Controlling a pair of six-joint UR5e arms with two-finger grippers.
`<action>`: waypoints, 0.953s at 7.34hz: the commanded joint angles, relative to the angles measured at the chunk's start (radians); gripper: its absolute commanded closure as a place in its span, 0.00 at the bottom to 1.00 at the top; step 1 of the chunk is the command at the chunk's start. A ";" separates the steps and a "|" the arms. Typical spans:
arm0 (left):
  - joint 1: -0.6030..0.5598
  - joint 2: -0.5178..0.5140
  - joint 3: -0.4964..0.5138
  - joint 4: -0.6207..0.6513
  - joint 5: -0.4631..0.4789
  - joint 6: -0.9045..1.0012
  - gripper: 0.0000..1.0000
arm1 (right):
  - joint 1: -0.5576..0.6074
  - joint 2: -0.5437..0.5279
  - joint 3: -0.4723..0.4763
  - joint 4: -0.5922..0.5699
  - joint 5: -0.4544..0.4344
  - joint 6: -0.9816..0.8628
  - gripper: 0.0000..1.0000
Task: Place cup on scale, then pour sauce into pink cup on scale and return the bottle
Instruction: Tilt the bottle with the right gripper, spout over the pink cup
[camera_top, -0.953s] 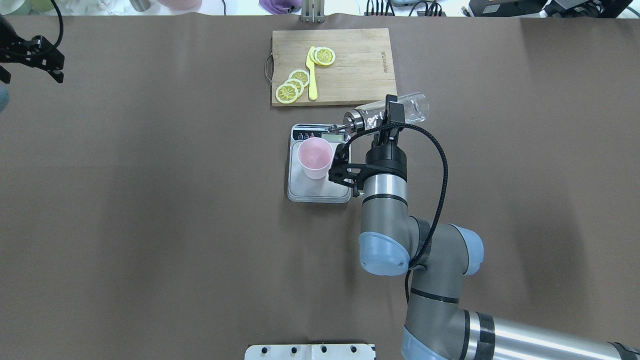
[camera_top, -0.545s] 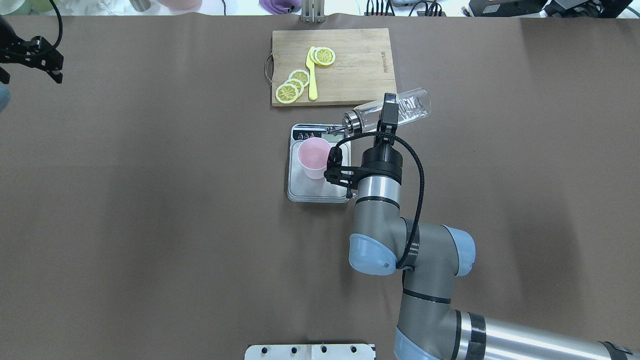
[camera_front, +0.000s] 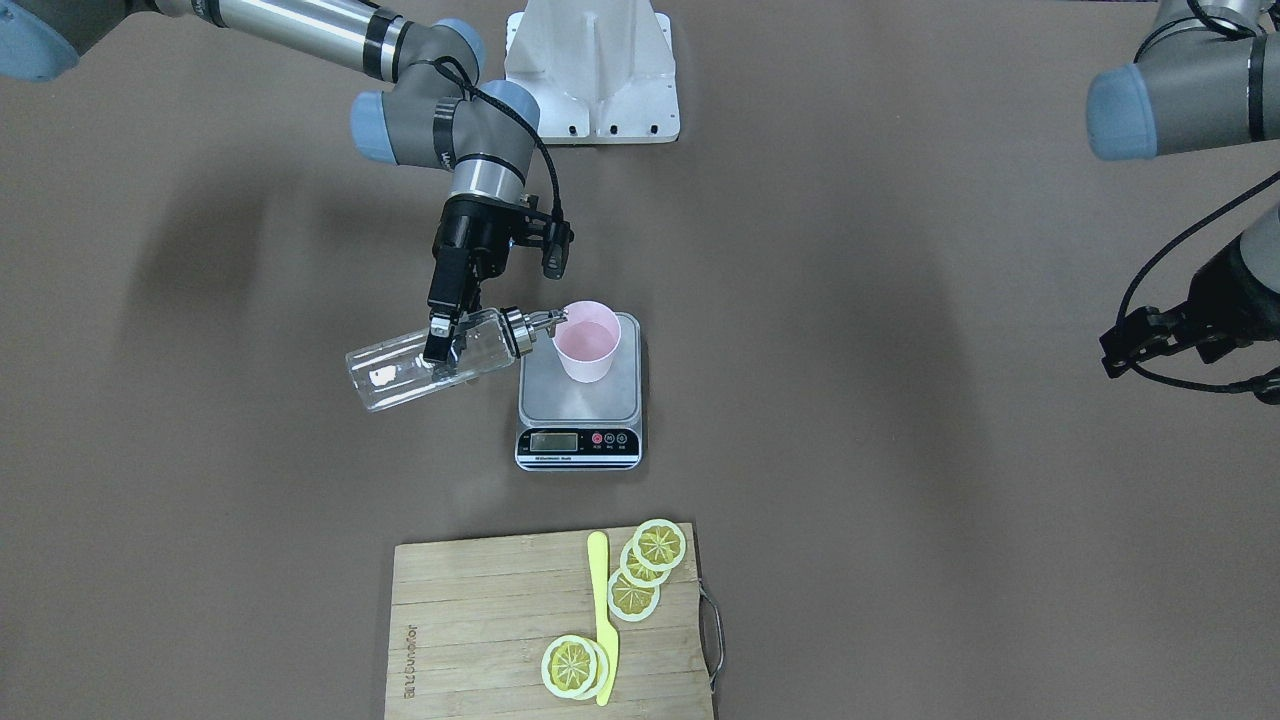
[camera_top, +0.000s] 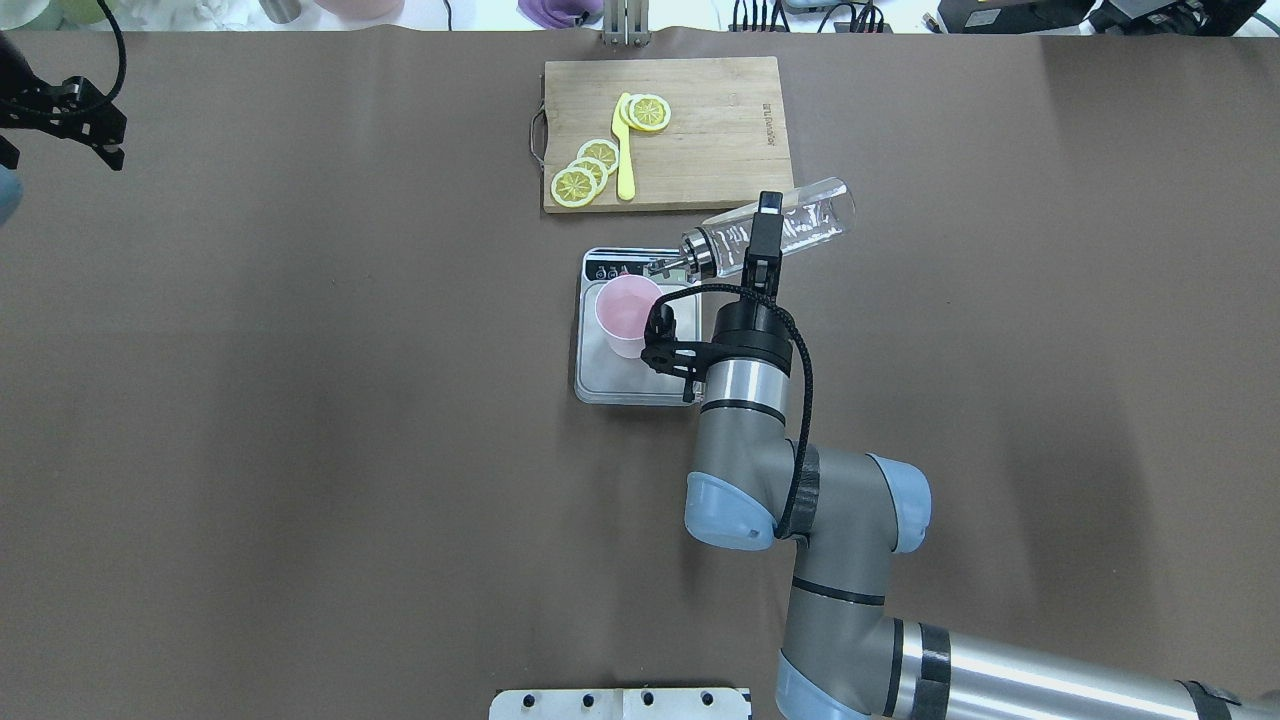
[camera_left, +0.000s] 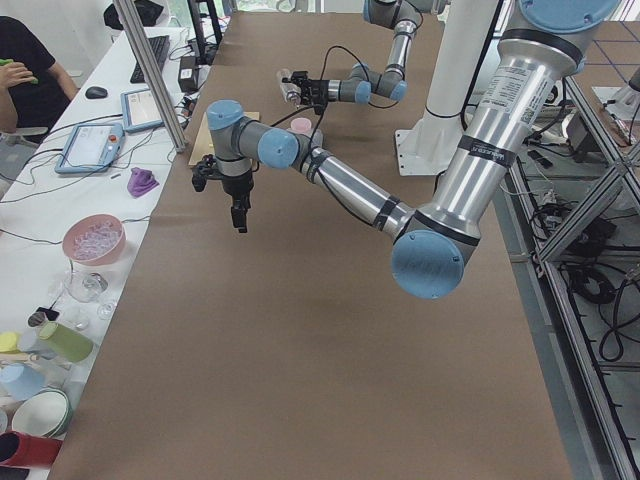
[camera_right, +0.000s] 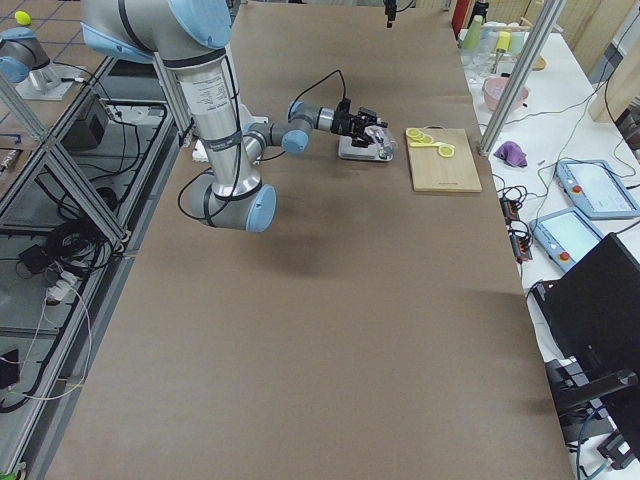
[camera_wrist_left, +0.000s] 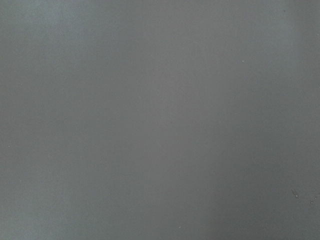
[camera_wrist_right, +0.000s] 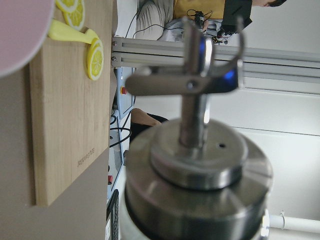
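The pink cup (camera_top: 628, 315) stands upright on the scale (camera_top: 598, 386), also seen from the front as cup (camera_front: 587, 342) on scale (camera_front: 580, 405). My right gripper (camera_top: 764, 236) is shut on the clear glass bottle (camera_top: 805, 220) and holds it tipped almost level to the right of the scale. The silver spout (camera_top: 668, 264) points at the cup and reaches its rim (camera_front: 552, 321). In the right wrist view the metal cap (camera_wrist_right: 196, 165) fills the lower middle. No stream shows. My left gripper (camera_top: 70, 112) hangs far off at the table's left; its jaws are unclear.
A wooden cutting board (camera_top: 720, 130) with several lemon slices (camera_top: 588, 170) and a yellow knife (camera_top: 624, 150) lies just beyond the scale. The scale's display strip (camera_front: 577, 442) faces away from me. The left wrist view shows only brown table.
My right arm has shifted left and turned, raising the bottle's base slightly and bringing the spout closer to the cup. The left gripper has stayed in place. The cup has not moved.
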 joint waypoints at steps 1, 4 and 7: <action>0.000 -0.001 0.002 0.000 0.001 0.000 0.01 | -0.007 0.002 -0.014 0.001 -0.028 -0.047 1.00; -0.001 -0.001 0.002 0.002 0.000 0.000 0.01 | -0.016 -0.001 -0.016 0.001 -0.062 -0.110 1.00; 0.000 0.001 0.002 0.000 0.000 0.000 0.01 | -0.022 0.000 -0.016 0.001 -0.081 -0.145 1.00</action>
